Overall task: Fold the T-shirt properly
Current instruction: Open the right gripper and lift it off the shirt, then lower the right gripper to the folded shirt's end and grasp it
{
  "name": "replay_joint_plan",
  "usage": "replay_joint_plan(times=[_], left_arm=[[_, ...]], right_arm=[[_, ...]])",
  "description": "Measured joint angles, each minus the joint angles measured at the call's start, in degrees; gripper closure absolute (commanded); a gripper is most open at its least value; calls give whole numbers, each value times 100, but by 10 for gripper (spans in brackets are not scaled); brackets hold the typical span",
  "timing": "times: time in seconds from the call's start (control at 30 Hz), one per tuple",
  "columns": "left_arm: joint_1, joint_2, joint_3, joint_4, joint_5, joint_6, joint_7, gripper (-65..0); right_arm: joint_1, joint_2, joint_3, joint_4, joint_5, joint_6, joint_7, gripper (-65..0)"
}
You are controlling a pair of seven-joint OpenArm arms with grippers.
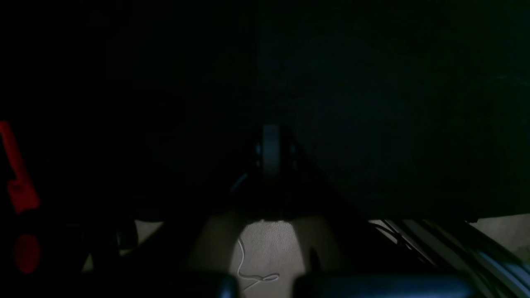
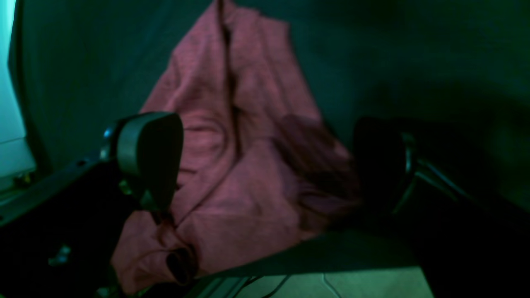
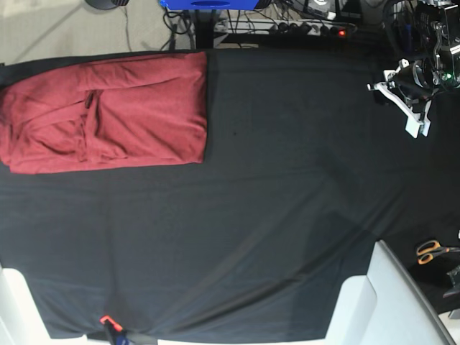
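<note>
Shirt is lying folded at upper left, nearly done, right gripper hanging spread over it, left gripper pressed together.

Right hand: two rounded black finger pads w/ grey metal edging, on dark arms. Left hand: dark, narrow, barely lit.

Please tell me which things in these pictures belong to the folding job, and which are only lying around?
Belong to the job:
- T-shirt, red, folded, at the far left of the table
- right gripper, open above the shirt

Only lying around:
- scissors, orange-handled, at the right edge
- black table cover
</note>
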Motion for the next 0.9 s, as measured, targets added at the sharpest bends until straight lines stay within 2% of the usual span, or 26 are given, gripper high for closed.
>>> replay_joint_plan(times=[0.17,0.2,0.3,0.43,0.6,0.83,0.9], left_arm=[[0,-15,0,0,2,-48,2,0],[0,-15,0,0,0,-116,-2,0],[0,-13,-7,-2,-11,-667,-2,0],[0,-17,-17,-4,17,-776,0,0],[0,-13,-17,-4,22,-776,2,0],[0,-13,-17,-4,22,-776,0,0],[0,-11,-17,-4,20,-776,0,0]], right_arm=[[-221,-168,-17,-203,46,9,693,-617],[-236,-184,-17,-426,0,-2,765,-617],[-251,-166,-37,-868,175,87,1073,-617],[-219,-186,-282,-872,184,85,1169,-602],[-186,-291,-584,-846,289,96,1176,-509],[-127,-352,-610,-717,348,151,544,-504],[-184,-400,-848,-391,315,146,411,-504]])
